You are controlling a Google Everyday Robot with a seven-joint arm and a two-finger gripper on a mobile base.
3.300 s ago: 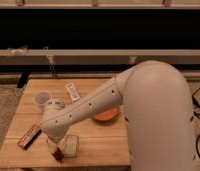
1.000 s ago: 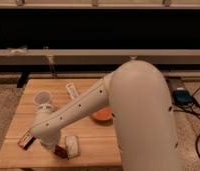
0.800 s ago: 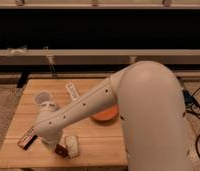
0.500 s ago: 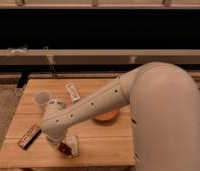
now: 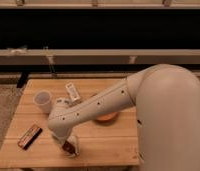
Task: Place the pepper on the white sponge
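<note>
The small dark red-brown pepper (image 5: 68, 147) is at the front of the wooden table (image 5: 108, 145), right at the pale white sponge (image 5: 75, 145), which shows only as a light edge beside and under it. My gripper (image 5: 63, 142) is down at the pepper, at the end of the white arm (image 5: 98, 107) that reaches in from the right. I cannot tell whether the pepper rests on the sponge or hangs just above it. The arm and gripper hide most of the sponge.
A white cup (image 5: 42, 101) stands at the left. A dark bar with a tan stripe (image 5: 29, 136) lies at the front left. A white oblong object (image 5: 72, 92) lies at the back. The orange-red bowl (image 5: 107, 118) sits partly under the arm.
The gripper with the pepper has shifted slightly right, from beside the sponge to right at it. The arm has swung a little. The other objects have not moved.
</note>
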